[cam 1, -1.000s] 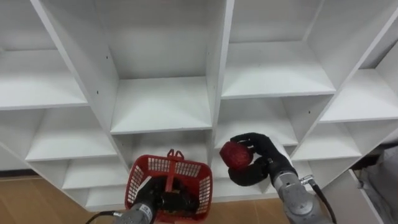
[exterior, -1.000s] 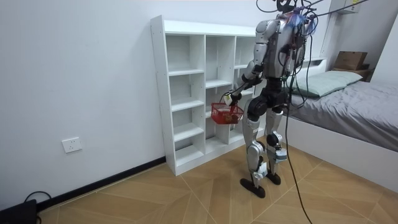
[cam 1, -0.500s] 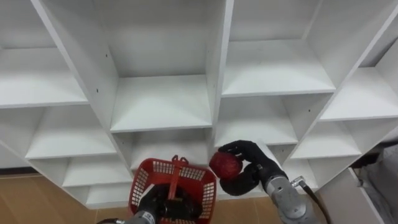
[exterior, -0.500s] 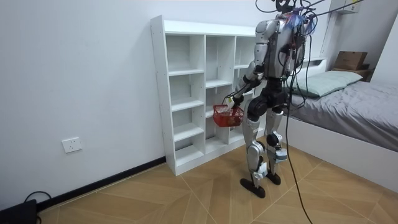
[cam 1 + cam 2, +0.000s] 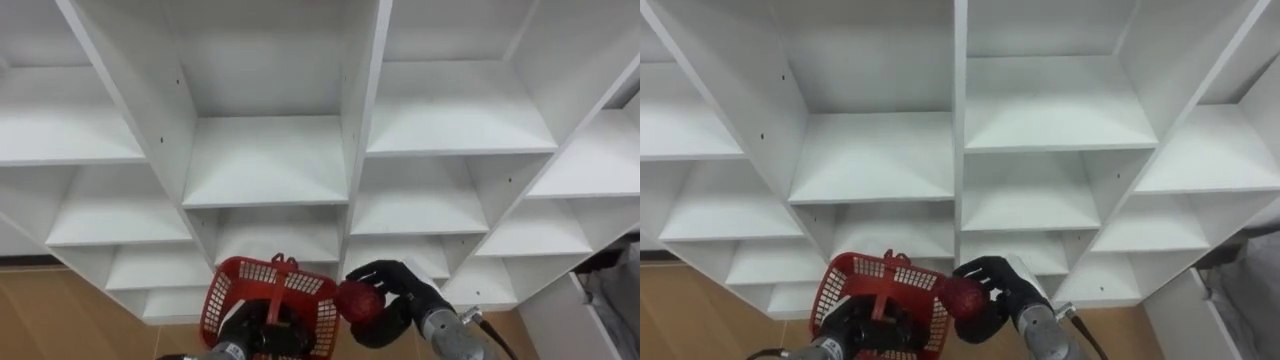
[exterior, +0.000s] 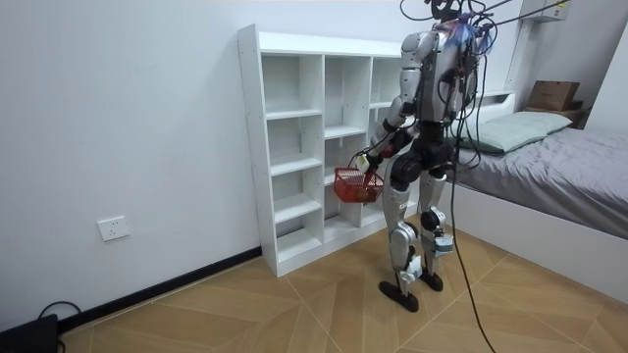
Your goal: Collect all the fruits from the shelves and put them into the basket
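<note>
A red mesh basket (image 5: 222,290) hangs low in front of the white closet (image 5: 265,160). My left hand (image 5: 262,334) shows dark above the basket's open top, shut on the basket's handle (image 5: 280,268). My right hand (image 5: 398,296) is curled round a round red fruit (image 5: 357,301) and holds it against the basket's right rim. In the right eye view the fruit (image 5: 962,296) sits in the right hand (image 5: 1002,284) beside the basket (image 5: 838,288). In the room view I stand facing the closet with the basket (image 6: 353,184) at hip height.
The closet's shelves (image 5: 1060,110) in front of me are bare. A wooden floor (image 5: 60,310) shows at the lower left. In the room view a bed (image 6: 549,186) stands close behind me on the room view's right.
My right hand has carried the red fruit down and to the left, from beside the basket to its right rim. The basket has stayed in the left hand.
</note>
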Motion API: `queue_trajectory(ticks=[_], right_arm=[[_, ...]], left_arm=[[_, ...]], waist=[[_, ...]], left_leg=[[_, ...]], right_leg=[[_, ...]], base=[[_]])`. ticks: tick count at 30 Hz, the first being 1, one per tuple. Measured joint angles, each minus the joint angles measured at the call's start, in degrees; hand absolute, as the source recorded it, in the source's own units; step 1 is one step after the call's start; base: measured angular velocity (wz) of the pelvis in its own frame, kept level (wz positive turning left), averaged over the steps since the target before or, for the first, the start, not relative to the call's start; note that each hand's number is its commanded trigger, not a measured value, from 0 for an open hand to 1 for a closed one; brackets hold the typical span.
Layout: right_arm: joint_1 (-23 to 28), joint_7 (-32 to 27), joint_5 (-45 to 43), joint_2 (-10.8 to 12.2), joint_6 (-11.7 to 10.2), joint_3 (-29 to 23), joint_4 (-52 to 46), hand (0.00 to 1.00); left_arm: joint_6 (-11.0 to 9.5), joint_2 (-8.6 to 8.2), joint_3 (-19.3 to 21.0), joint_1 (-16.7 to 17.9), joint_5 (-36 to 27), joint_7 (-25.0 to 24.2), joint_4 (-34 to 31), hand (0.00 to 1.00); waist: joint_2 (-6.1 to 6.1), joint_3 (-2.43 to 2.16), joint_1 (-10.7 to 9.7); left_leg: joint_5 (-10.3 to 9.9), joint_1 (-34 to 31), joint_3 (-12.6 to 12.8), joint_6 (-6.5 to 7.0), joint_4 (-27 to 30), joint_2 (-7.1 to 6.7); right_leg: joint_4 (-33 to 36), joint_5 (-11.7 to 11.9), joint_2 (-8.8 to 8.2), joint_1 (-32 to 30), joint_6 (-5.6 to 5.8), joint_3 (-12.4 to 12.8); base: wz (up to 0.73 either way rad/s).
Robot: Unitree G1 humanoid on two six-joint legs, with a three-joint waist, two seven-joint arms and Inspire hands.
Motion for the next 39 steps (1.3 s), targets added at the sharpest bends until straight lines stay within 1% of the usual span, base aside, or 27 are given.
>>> queue_trajectory(ticks=[2,5,8,11,18,25,28,31,34,39], right_arm=[[0.0,0.0,0.0,0.1,0.0,0.0,0.0,1.0],[-0.3,0.0,0.6,0.2,0.0,0.1,1.4,1.0],[-1.1,0.0,0.9,0.2,0.2,0.3,4.0,1.0],[-1.3,0.0,0.5,0.3,1.0,0.3,4.6,1.0],[-2.4,0.0,0.6,0.7,1.2,0.3,6.6,1.0],[-2.4,-0.1,0.5,1.0,1.2,0.3,6.6,1.0],[-2.5,-0.7,0.5,1.1,1.2,0.3,6.6,1.0],[-2.5,-1.3,0.5,1.1,1.2,0.3,7.2,1.0],[-2.8,-1.3,0.6,1.1,1.2,0.3,8.1,1.0],[-3.4,-1.5,0.6,1.6,1.1,0.3,9.1,1.0]], left_arm=[[0.0,-0.06,0.0,0.0,0.0,-0.7,0.0,1.0],[0.0,-0.44,-0.2,0.0,0.1,-0.8,0.0,1.0],[0.1,-0.12,-1.2,0.1,0.1,-1.1,0.0,1.0],[0.1,0.21,-1.2,0.1,0.2,-2.2,-0.1,1.0],[0.1,0.83,-1.2,0.1,0.8,-3.3,-0.1,1.0],[0.1,0.81,-1.2,0.2,1.5,-3.3,-0.1,1.0],[0.1,0.67,-1.2,0.3,2.8,-3.3,-0.1,1.0],[0.1,0.57,-1.3,0.3,3.5,-3.3,-0.1,1.0],[0.1,0.48,-1.3,0.4,4.0,-3.4,-0.1,1.0],[0.1,-0.04,-2.2,0.4,4.9,-3.5,-0.1,1.0]], waist=[[0.01,0.0,0.1],[-0.09,-0.04,0.9],[-0.27,-0.03,1.2],[-0.54,-0.02,1.3],[-0.63,-0.01,1.3],[-0.61,0.0,1.2],[-0.59,0.01,1.2],[-0.54,0.17,1.2],[-0.52,0.19,1.3],[-0.51,0.18,1.3]], left_leg=[[0.0,0.0,0.0,0.0,0.0,-0.04],[0.0,-0.2,0.0,0.0,0.0,-0.06],[0.0,-0.4,-0.1,0.01,0.1,-0.13],[0.0,-0.6,-0.1,0.01,0.3,-0.16],[0.0,-0.9,-0.2,0.01,0.3,-0.24],[0.0,-1.0,-0.6,0.02,0.7,-0.29],[0.0,-1.1,-0.6,0.02,0.8,-0.29],[0.0,-1.0,-1.1,0.02,0.8,-0.35],[0.0,-1.0,-1.4,0.04,0.8,-0.36],[0.0,-1.0,-1.5,0.04,0.8,-0.43]], right_leg=[[0.0,0.0,-0.01,0.0,0.0,0.0],[0.0,0.0,-0.03,0.1,0.0,0.0],[-0.1,0.0,-0.16,0.1,0.03,-0.3],[-0.2,0.0,-0.21,-0.1,0.04,-0.5],[-0.3,-0.1,-0.3,0.0,0.12,-0.6],[-0.3,-0.1,-0.46,0.1,0.16,-1.2],[-0.3,-0.1,-0.47,0.1,0.16,-1.3],[-0.4,-0.2,-0.52,0.7,0.2,-1.8],[-0.4,-0.3,-0.51,0.8,0.16,-1.9],[-0.4,-0.4,-0.47,0.9,0.15,-2.2]], base=[[0.0],[0.0],[0.02],[0.03],[0.01],[0.04],[0.0],[0.09],[0.06],[0.01]])
